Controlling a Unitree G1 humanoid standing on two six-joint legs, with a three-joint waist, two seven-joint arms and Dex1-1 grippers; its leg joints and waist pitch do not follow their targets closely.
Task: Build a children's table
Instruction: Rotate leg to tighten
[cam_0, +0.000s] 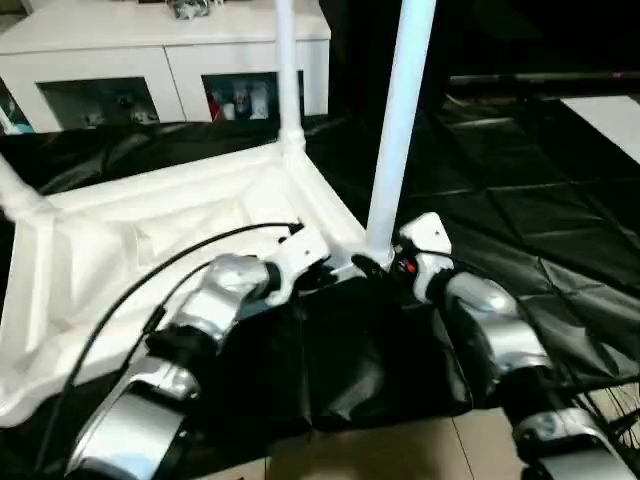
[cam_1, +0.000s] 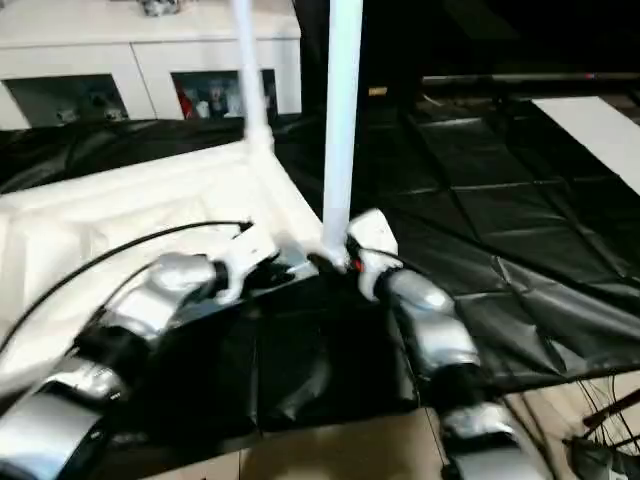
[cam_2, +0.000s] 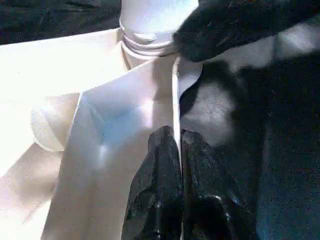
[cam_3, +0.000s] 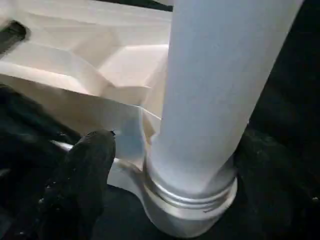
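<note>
— Count of legs?
— Three in view: near leg (cam_0: 398, 130) upright in the near right corner socket (cam_3: 190, 200), far leg (cam_0: 287, 70) upright in the far corner, stub of a third leg (cam_0: 15, 190) at the left edge, tilted.
— And the top?
— One white tabletop (cam_0: 130, 250), upside down, ribbed underside up, lying on the black-draped bench (cam_0: 520, 220). One white cabinet (cam_0: 160, 60) beyond, with glass doors.
— Arms?
— Two silver forearms reaching forward and inward, meeting at the near right corner. Left end effector (cam_2: 177, 145) pinched tight on the thin rim of the tabletop, one finger each side, just beside the socket. Right end effector (cam_3: 85, 165) low against the base of the near leg; only one black finger (cam_3: 87, 170) clearly seen, so impossible to tell how far open or whether gripping.
— Anything else?
— One black cable (cam_0: 170, 265) arcing over the left forearm. Tiled floor (cam_0: 380, 455) at the near edge.
</note>
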